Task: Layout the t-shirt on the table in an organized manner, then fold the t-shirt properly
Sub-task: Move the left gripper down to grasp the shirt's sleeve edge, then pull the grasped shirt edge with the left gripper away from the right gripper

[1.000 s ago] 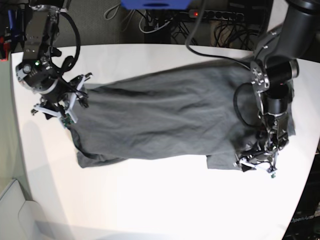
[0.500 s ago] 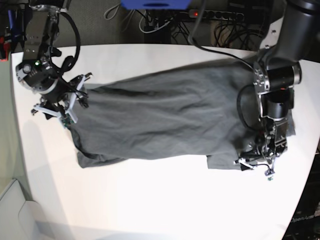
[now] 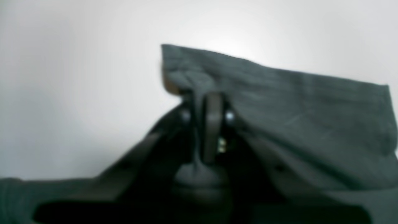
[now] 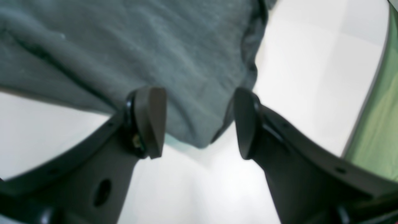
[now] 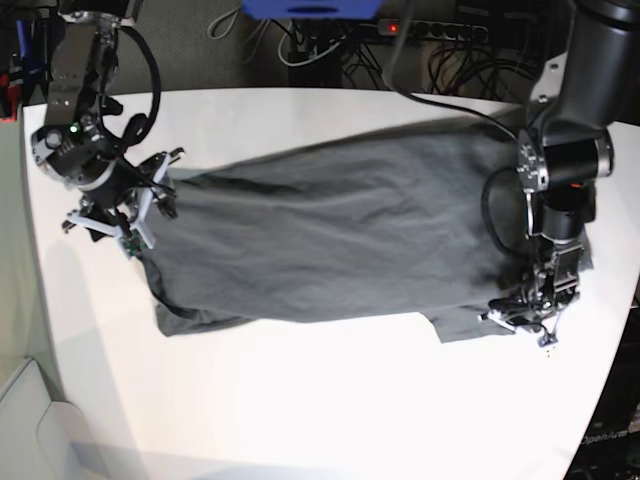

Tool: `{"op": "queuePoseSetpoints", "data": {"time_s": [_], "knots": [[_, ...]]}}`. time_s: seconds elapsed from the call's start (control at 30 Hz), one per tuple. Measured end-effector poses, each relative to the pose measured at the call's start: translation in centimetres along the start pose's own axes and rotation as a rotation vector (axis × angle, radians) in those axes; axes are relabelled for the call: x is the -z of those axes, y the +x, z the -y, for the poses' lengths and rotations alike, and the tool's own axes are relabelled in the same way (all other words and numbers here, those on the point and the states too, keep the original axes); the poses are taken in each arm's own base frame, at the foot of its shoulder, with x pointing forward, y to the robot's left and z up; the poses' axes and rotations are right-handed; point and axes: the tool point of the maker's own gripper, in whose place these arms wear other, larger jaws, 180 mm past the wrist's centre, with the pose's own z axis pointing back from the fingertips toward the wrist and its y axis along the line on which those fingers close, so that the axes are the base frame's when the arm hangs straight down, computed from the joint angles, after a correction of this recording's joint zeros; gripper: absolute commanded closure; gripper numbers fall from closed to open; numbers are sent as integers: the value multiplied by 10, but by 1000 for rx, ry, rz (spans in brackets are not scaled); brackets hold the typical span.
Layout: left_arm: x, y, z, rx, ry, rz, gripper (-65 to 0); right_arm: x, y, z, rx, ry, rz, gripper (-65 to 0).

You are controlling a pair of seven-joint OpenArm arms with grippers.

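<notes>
Pinching a hem fold of the wrinkly charcoal-grey cloth t-shirt, my left tool is clamped tight; my right tool gapes wide, its corner well below the jaws, over the smooth white table.

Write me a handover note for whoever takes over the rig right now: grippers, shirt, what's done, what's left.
Left gripper: shut on a pinched edge of the dark charcoal-grey cloth t-shirt.
Right gripper: open, jaws well above a shirt corner, not gripping.
Shirt lies stretched lengthwise across the white smooth-topped table, wrinkled.
Done: mostly spread out.
Left: smooth it flat, then every fold.
</notes>
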Motion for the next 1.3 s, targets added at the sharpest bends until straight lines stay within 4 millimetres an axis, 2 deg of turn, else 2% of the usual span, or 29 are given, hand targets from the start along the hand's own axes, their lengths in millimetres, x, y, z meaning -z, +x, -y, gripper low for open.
{"op": "queuePoseSetpoints", "data": {"time_s": [0.07, 0.13, 0.3, 0.43, 0.57, 0.63, 0.7, 0.77, 0.87, 1.03, 1.3], "knots": [[0, -1, -1, -22, -13, 9, -20, 0, 0, 0, 0, 0, 0, -354], [0, -1, -3, -26, -12, 5, 0, 0, -1, -1, 1, 2, -3, -354], [-1, 2, -3, -74, -25, 6, -2, 0, -2, -2, 0, 4, -5, -354], [-8, 8, 5, -102, -55, -49, -2, 0, -2, -2, 0, 6, -4, -354], [-24, 14, 19, -107, -107, -116, -2, 0, -2, -2, -1, 5, -5, -354], [-35, 33, 33, -101, -149, -72, -2, 0, -2, -2, 0, 6, -5, -354], [-52, 68, 46, -79, -190, 1, -2, 0, -2, -2, -1, 6, -4, -354], [-72, 110, 58, -60, -224, 107, -2, 0, -3, -3, 0, 6, -6, -354], [-98, 147, 71, -27, -256, 214, -2, 0, -2, -2, -1, 5, -4, -354], [-95, 145, 67, -30, -241, 246, -2, 0, -1, -1, -1, 4, -2, -354], [-102, 177, 50, 68, -126, 430, -2, 0, 0, -1, -2, 3, 0, -354]]}}
